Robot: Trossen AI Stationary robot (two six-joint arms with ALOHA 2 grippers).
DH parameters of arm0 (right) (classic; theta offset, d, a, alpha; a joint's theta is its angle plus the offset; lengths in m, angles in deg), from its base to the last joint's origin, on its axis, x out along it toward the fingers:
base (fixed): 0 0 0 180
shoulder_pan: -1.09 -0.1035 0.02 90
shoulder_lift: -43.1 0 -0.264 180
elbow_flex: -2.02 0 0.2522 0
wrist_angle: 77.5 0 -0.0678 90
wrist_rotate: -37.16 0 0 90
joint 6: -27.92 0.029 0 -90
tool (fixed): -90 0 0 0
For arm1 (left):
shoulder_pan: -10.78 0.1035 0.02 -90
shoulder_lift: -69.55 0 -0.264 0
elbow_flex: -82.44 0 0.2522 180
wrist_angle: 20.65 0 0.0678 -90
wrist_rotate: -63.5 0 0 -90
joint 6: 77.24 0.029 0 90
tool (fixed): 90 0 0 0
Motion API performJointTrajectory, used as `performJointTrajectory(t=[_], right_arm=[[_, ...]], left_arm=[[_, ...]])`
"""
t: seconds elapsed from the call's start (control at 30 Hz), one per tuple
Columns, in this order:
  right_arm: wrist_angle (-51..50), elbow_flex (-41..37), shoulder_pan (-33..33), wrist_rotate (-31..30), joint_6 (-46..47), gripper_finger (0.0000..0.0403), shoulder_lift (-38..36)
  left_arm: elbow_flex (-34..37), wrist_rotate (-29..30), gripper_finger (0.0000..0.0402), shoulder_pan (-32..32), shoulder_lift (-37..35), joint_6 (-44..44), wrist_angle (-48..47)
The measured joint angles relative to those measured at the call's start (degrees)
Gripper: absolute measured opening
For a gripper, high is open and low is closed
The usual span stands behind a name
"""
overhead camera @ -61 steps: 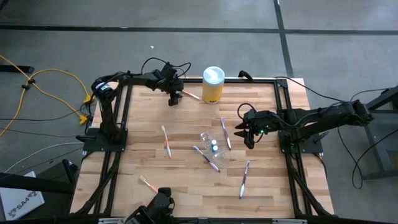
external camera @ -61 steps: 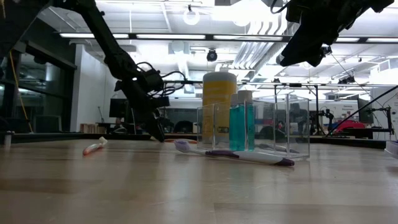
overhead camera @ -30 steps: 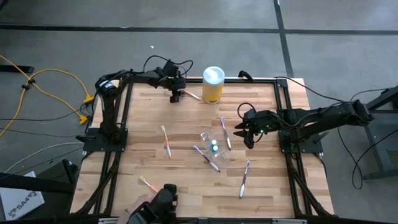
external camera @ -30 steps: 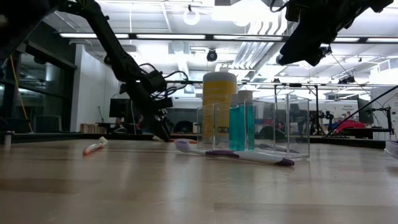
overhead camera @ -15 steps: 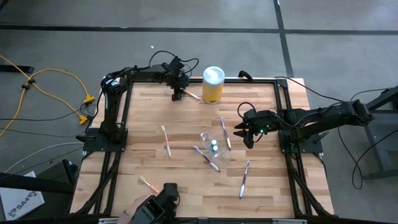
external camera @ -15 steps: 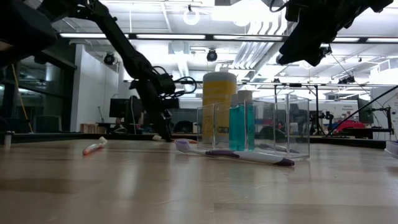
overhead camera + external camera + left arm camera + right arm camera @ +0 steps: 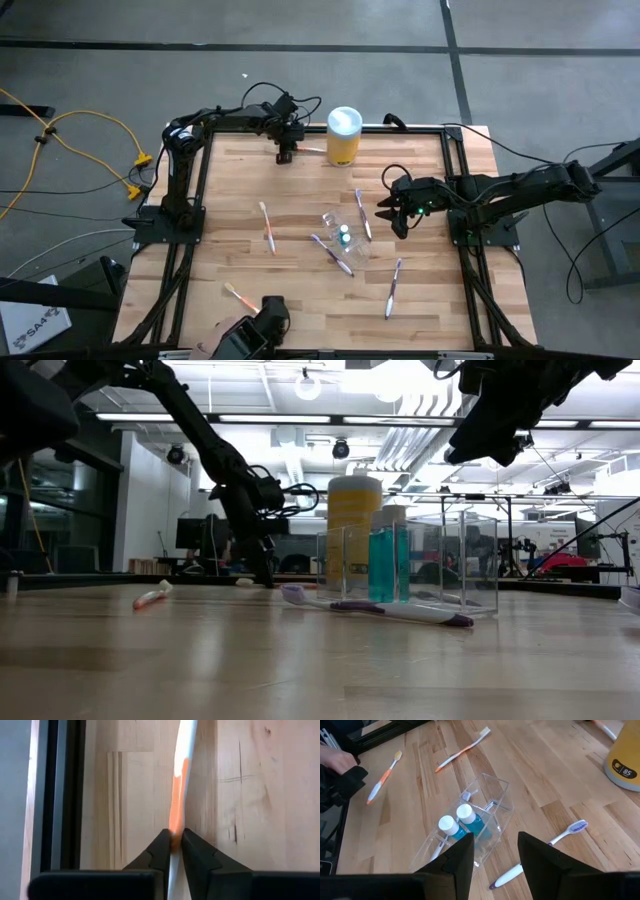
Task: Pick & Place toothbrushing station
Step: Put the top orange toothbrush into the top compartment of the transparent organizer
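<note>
Left gripper [image 7: 175, 845] at far edge of table [image 7: 300, 310], beside yellow canister [image 7: 342, 135]; fingers wide a second ago, now clamped on orange-and-white toothbrush [image 7: 178, 795], brush still flat on wood
Means: grasp made, lift likely next, then carry to clear holder [image 7: 343, 235] mid-table with blue bottles [image 7: 470, 822] inside
Right gripper [image 7: 495, 852] unchanged, fingers apart, empty, hovering just right of holder
Other toothbrushes still scattered: orange-and-white left of holder, purple [image 7: 333, 252] in front
</note>
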Motion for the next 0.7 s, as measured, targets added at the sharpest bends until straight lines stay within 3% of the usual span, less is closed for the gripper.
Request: performJointTrajectory(t=[0.13, 0.7], right_arm=[[0.0, 0.0, 0.0, 0.1, 0.0, 0.0144, 0.0], [0.0, 0.0, 0.0, 0.2, 0.2, 0.0144, 0.0]], left_arm=[[0.0, 0.6, 0.001, 0.0, 0.0, 0.0, 0.0], [0.0, 2.7, 0.0018, 0.2, 0.0, 2.8, -2.4]])
